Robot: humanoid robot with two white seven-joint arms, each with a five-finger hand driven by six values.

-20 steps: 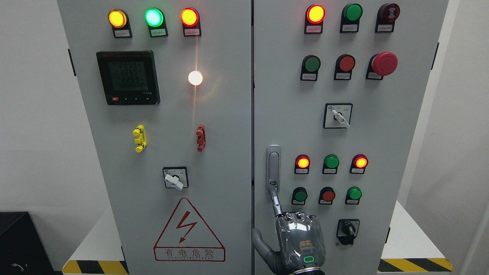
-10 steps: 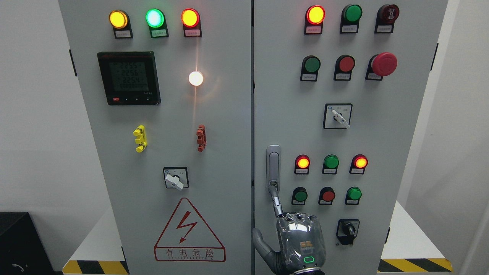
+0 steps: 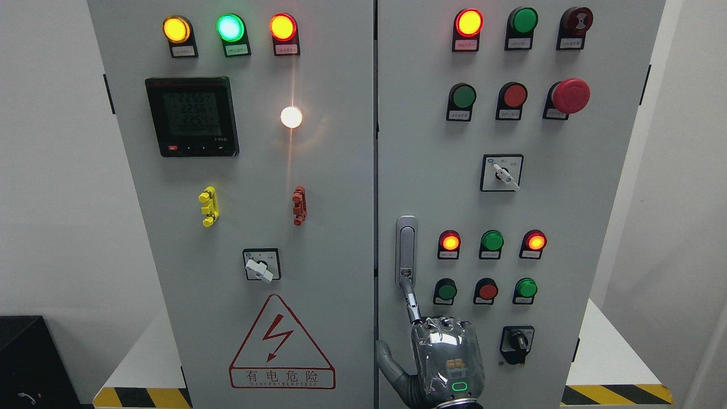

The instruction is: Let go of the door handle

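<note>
right hand (image 3: 447, 363): one finger extended, tip touching the base of the door handle (image 3: 406, 250), gripping nothing. step: press handle base. next: swing handle out.

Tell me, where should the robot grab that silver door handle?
Probably the long upright bar of the silver door handle, with fingers wrapping in from the front. It stands vertical by the right door's left edge. A hand's extended finger already meets its lower end.

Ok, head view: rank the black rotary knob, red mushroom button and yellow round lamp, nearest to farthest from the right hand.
1. Black rotary knob, just right of the right hand.
2. Red mushroom button, upper right.
3. Yellow round lamp, top left.
</note>
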